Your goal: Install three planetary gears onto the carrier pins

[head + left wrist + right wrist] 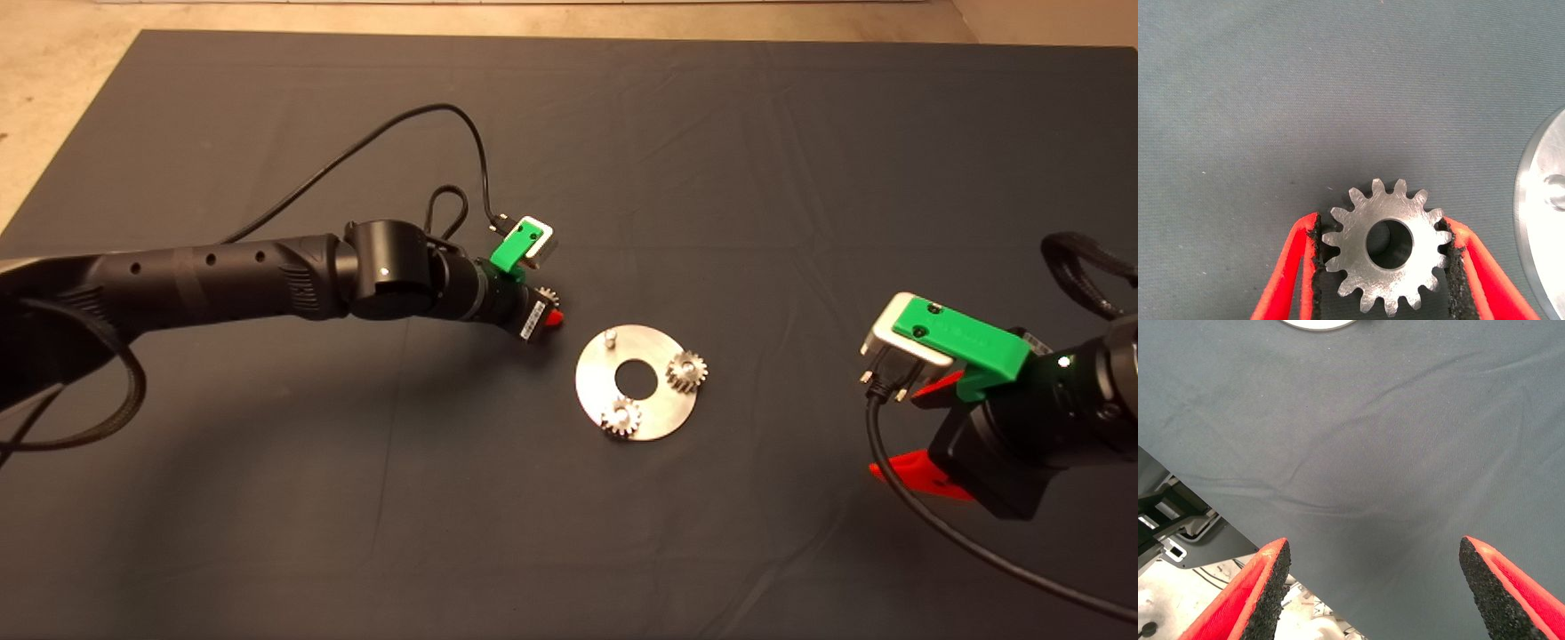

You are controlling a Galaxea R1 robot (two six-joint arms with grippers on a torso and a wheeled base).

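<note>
Materials and finish: metal parts lying on matt cloth

The third gear (pixel 1386 257) is showing brushed grey metal with fine scratches; the disc (pixel 590 384) is looking like smooth, shiny metal, with two gears (pixel 686 370) sitting on it in duller silver-grey. The surface (pixel 765 178) is reading as dark matt cloth, wrinkling slightly. The left gripper (pixel 1386 267) fingers (pixel 1295 273) are looking like glossy red plastic carrying rough black foam-like pads.

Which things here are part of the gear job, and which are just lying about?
Job: third planetary gear in left gripper; two seated gears; bare carrier pin; carrier disc.
Lying about: right gripper, idle, jaws open; dark mat.
</note>
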